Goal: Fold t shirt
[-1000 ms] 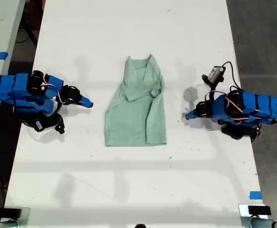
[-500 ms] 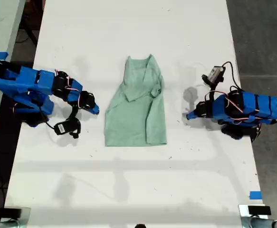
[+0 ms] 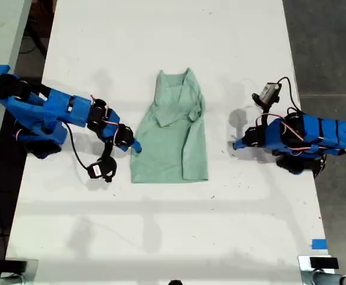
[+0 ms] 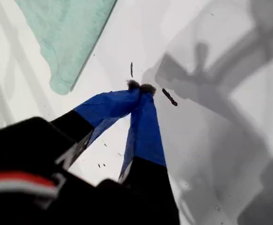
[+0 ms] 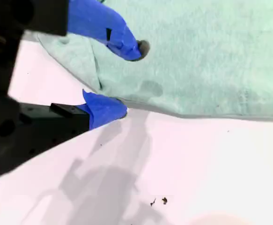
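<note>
The pale mint-green t shirt lies flat mid-table, narrowed, with cloth folded over near the collar. My second gripper comes in from the exterior view's left and has reached the shirt's side edge. In the second wrist view it is open, one fingertip over the t shirt, the other at its edge on the table. My first gripper rests on the table at the exterior view's right, a short way from the shirt. It is shut, tips together, with a corner of the t shirt beyond.
The white table runs the whole picture, with dark floor past its edge at the exterior view's right. A small module on wires sticks up by the first arm. Blue tape marks a near corner. Dark specks lie by the first gripper.
The second arm has stretched out from the exterior view's left toward the shirt, its gripper now at the cloth's edge. The first arm and the shirt have not moved.
</note>
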You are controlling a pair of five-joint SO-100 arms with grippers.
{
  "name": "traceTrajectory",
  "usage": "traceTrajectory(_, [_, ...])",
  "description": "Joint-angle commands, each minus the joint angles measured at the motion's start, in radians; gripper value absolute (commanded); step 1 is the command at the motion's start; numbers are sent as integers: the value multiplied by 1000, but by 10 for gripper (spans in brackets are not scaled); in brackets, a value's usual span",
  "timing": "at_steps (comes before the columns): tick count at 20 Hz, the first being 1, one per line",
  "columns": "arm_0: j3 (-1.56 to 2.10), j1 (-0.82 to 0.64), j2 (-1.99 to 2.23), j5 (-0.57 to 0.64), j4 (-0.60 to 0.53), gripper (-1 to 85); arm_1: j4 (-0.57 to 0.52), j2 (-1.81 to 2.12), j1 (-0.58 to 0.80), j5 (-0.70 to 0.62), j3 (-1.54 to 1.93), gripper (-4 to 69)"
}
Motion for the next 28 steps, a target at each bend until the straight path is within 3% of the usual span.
traceTrajectory(1, [-80, 14, -44, -18, 15, 175, -6, 12, -9, -3, 15, -19])
traceTrajectory(8, [-109, 8, -115, 51, -34, 173, -6, 12, -11, -3, 15, -19])
traceTrajectory(10, [-149, -15, -198, 54, -6, 137, -6, 12, -11, -3, 15, -19])
traceTrajectory(12, [-233, -71, -359, 57, 69, 11, -6, 12, -12, -5, 15, -19])
traceTrajectory(17, [-621, -14, -560, -35, 420, -1, -6, 12, -15, -5, 14, -19])
traceTrajectory(22, [-925, 20, -508, 23, 563, -1, -6, 12, -15, -5, 14, -19])
traceTrajectory(28, [-1046, -5, -466, 63, 568, -2, -6, 12, -14, -6, 14, -19])
